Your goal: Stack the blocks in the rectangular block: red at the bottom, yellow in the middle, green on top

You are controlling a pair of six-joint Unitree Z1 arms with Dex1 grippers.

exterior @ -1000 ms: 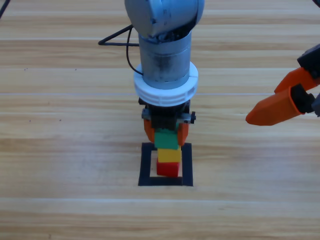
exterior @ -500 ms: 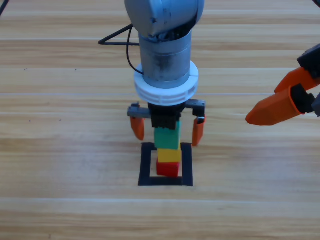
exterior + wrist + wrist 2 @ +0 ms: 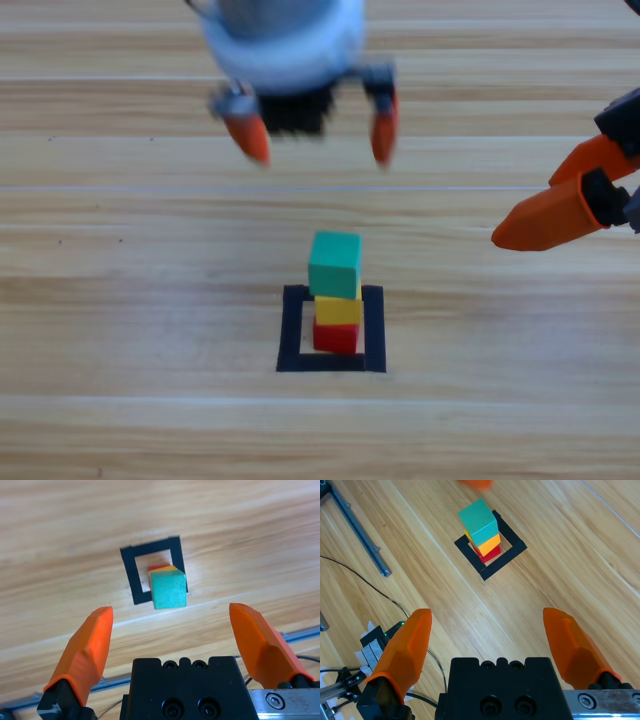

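A stack of three cubes stands inside the black tape square (image 3: 291,330) (image 3: 129,570) (image 3: 512,550): the red block (image 3: 336,340) (image 3: 492,555) at the bottom, the yellow block (image 3: 338,310) (image 3: 490,544) on it, the green block (image 3: 335,264) (image 3: 169,591) (image 3: 478,521) on top. My left gripper (image 3: 312,132) (image 3: 172,630) hangs open high above and behind the stack, touching nothing. At the picture's right edge my right gripper (image 3: 560,205) (image 3: 487,640) waits, open and holding nothing.
Grey metal rails (image 3: 357,527) and black cables (image 3: 380,595) lie along the table's edge in the right wrist view, and a rail (image 3: 300,636) shows in the left wrist view.
My left gripper opened around the green block, let it go on the stack, then rose and drew back toward the picture's top. The right arm held still.
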